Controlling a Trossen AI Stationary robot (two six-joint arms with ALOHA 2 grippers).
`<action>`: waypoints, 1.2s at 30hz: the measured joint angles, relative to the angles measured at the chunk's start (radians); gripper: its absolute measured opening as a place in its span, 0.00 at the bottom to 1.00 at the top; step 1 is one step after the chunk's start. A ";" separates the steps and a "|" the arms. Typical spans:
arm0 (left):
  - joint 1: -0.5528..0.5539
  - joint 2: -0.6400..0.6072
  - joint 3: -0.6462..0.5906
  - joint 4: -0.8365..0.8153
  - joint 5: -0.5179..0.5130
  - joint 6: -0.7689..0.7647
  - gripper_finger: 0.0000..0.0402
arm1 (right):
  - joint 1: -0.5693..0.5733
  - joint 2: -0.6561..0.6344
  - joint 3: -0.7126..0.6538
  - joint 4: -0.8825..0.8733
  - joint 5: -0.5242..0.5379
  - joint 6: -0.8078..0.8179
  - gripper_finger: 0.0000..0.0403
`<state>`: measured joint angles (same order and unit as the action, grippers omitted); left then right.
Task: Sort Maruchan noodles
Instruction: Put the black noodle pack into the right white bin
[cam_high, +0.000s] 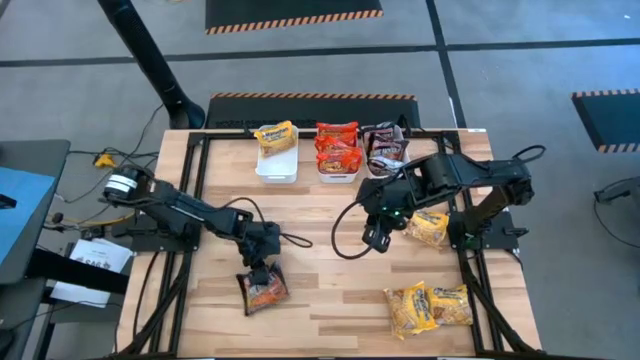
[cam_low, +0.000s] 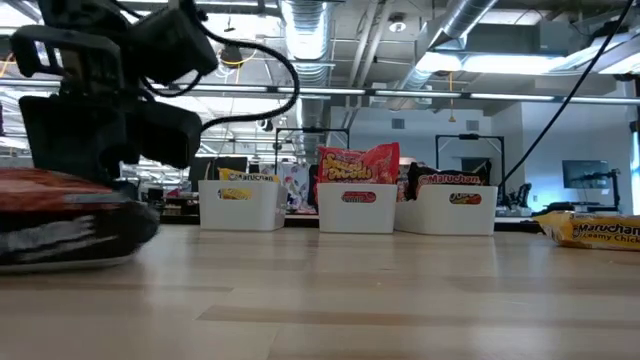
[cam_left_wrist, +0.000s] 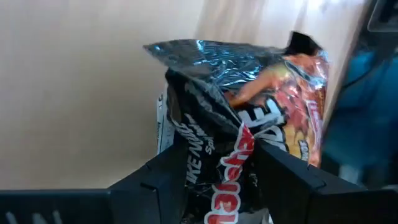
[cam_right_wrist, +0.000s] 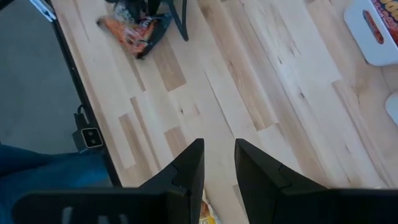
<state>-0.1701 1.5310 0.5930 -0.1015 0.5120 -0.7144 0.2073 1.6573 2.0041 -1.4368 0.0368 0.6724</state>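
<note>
The left gripper (cam_high: 262, 272) is low over the front left part of the table (cam_high: 320, 215), its fingers (cam_left_wrist: 158, 186) closing on either side of a dark packet (cam_high: 264, 290) with orange print, which lies on the wood at the gripper's tip; in the left wrist view the crinkled packet (cam_left_wrist: 249, 124) sits between the two fingers. The right gripper (cam_high: 375, 238) hangs above the table's middle, holding nothing, its fingers (cam_right_wrist: 186, 171) parted by a narrow gap over bare wood. Three white bins (cam_high: 277, 165) stand in a row at the back edge: the left one holds a yellow packet (cam_high: 275, 135), the middle one red packets (cam_high: 338, 145), the right one dark packets (cam_high: 384, 143). More yellow packets lie loose on the right side: one (cam_high: 428, 227) just beside the right arm and two (cam_high: 430, 306) near the front edge.
</note>
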 joint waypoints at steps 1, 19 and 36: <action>-0.006 0.010 0.000 0.017 0.000 -0.006 0.42 | 0.000 0.000 0.000 0.001 0.000 0.000 0.29; -0.048 0.078 0.003 0.434 0.088 -0.075 0.00 | 0.007 -0.001 0.000 -0.026 0.010 0.042 0.29; -0.048 0.077 0.004 0.527 0.072 -0.075 0.00 | 0.271 -0.001 -0.111 0.063 0.062 0.220 0.29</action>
<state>-0.2184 1.6081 0.5968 0.4254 0.5838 -0.7899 0.4783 1.6566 1.8927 -1.3736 0.0991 0.8922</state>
